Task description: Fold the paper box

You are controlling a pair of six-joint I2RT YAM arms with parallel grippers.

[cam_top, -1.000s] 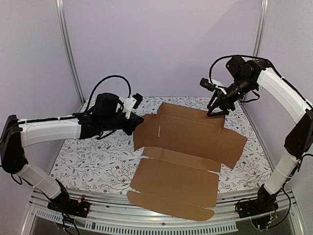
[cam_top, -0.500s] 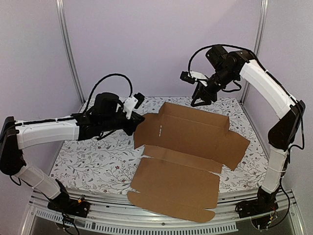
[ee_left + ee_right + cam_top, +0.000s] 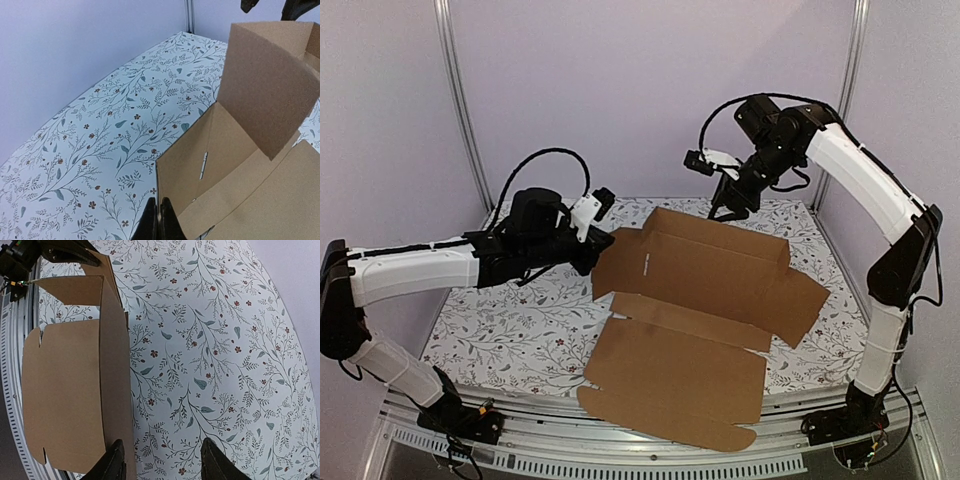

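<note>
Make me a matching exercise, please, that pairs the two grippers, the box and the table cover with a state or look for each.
Things:
1. left gripper
2. right gripper
3. paper box
4. table cover

States:
A. floral pattern
B. open, above the box's far edge
C. brown, lying unfolded with some flaps raised
D. shut, at the box's left flap

Pairs: 1-D, 2-B, 3-C, 4-A

Left claw closed, held low; right claw parted, raised high
</note>
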